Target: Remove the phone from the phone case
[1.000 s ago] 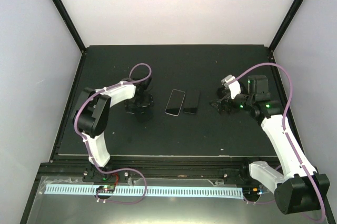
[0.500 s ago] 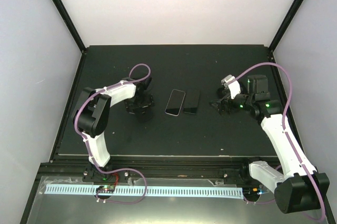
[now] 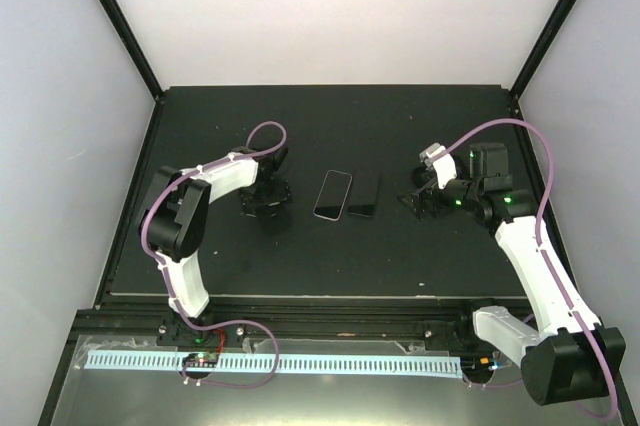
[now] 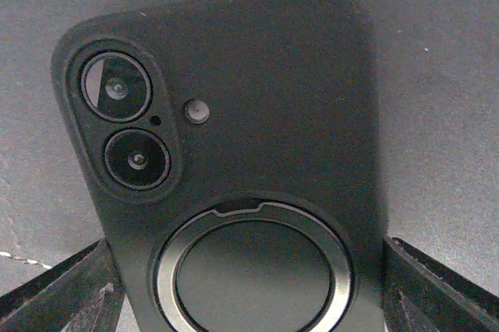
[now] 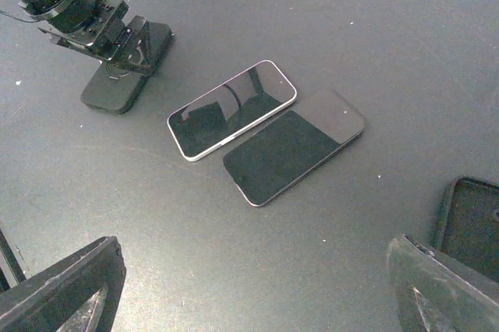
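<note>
The phone, in its black phone case (image 4: 234, 114), lies back up on the dark table. Two camera lenses and a metal ring show in the left wrist view. My left gripper (image 4: 248, 277) stands over the lower half of the case, with one finger against each long edge, shut on it. From the right wrist view the same case (image 5: 117, 86) lies under that gripper (image 5: 117, 40). In the top view the left gripper (image 3: 265, 196) is left of centre. My right gripper (image 5: 257, 285) hovers open above bare table, holding nothing, and in the top view the right gripper (image 3: 420, 201) is at the right.
Two bare phones lie side by side mid-table, screens up: one white-rimmed phone (image 5: 232, 108) (image 3: 333, 194) and one dark phone (image 5: 295, 145) (image 3: 365, 193). Another black case-like piece (image 5: 472, 223) lies at the right edge of the right wrist view, beside the right finger.
The left gripper's jaws have narrowed onto the sides of the cased phone. The right arm and the two bare phones have not moved.
</note>
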